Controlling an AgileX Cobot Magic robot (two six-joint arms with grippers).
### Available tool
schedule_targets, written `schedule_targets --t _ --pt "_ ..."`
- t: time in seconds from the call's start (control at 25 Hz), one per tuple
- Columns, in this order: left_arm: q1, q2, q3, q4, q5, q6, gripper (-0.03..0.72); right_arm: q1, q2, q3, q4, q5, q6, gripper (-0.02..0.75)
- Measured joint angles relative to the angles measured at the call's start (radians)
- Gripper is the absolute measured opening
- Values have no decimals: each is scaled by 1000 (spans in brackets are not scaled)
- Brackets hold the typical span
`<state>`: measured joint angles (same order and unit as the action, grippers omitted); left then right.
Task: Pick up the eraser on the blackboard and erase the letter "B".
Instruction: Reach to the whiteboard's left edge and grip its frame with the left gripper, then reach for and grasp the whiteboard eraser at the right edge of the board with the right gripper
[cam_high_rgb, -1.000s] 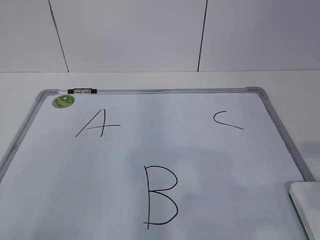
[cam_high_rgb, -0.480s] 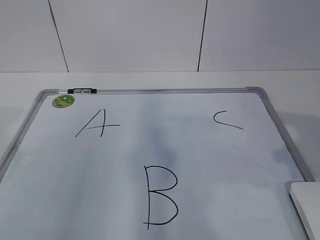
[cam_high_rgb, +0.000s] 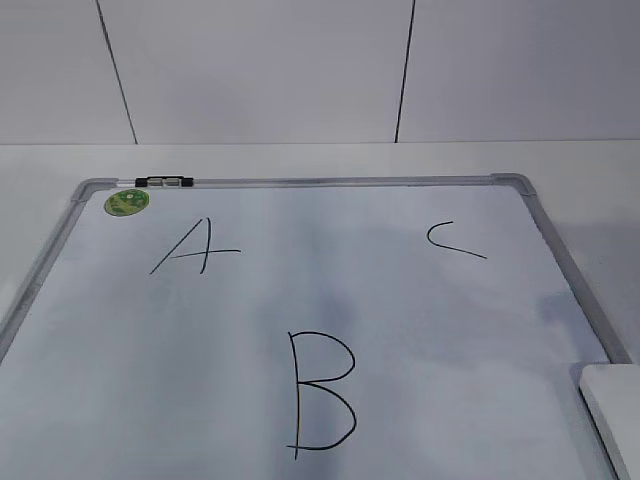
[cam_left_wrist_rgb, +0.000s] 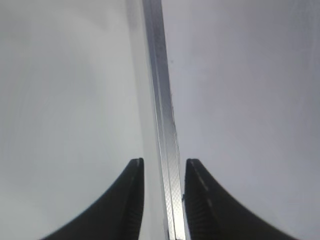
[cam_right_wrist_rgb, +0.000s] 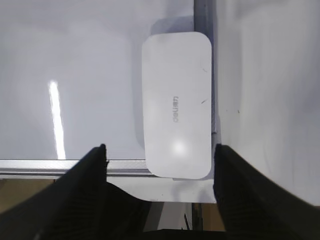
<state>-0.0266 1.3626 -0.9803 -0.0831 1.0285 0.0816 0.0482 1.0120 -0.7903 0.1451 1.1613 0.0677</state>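
The blackboard (cam_high_rgb: 330, 182) is a white board with a grey frame, lying flat. The letter "B" (cam_high_rgb: 320, 393) is drawn in black near its front middle. The eraser (cam_high_rgb: 612, 410), a white rounded block, lies in the board's front right corner, cut off by the picture edge. In the right wrist view the eraser (cam_right_wrist_rgb: 176, 105) lies against the frame corner (cam_right_wrist_rgb: 75, 166). My right gripper (cam_right_wrist_rgb: 160, 148) is wide open and empty above its near end. My left gripper (cam_left_wrist_rgb: 163, 165) is narrowly open and empty, well above a frame rail (cam_left_wrist_rgb: 162, 100). Neither gripper shows in the exterior view.
A slanted "A" (cam_high_rgb: 195, 248) and a small "C" (cam_high_rgb: 452, 240) are drawn farther back. A marker (cam_high_rgb: 165, 182) lies on the back rail and a round green sticker (cam_high_rgb: 127, 203) sits in the back left corner. The table edge lies just beyond the eraser (cam_right_wrist_rgb: 200, 192).
Faint shadows have shifted across the board. The eraser, the letters and the marker have not moved.
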Motion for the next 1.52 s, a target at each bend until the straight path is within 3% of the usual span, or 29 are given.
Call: schedule_targets --t 0.2,0.24,0.64,1.52 --pt "0 119 -76 0 -6 0 219 0 1 0 1 -20 -1 533" --pt "0 236 -118 -2 -21 0 219 0 1 0 3 -22 -1 533" --pt "0 430 -127 -2 -116 0 219 0 1 0 12 -27 -2 526" --pt "0 509 -137 -2 -206 0 209 0 1 -2 43 -29 -2 517"
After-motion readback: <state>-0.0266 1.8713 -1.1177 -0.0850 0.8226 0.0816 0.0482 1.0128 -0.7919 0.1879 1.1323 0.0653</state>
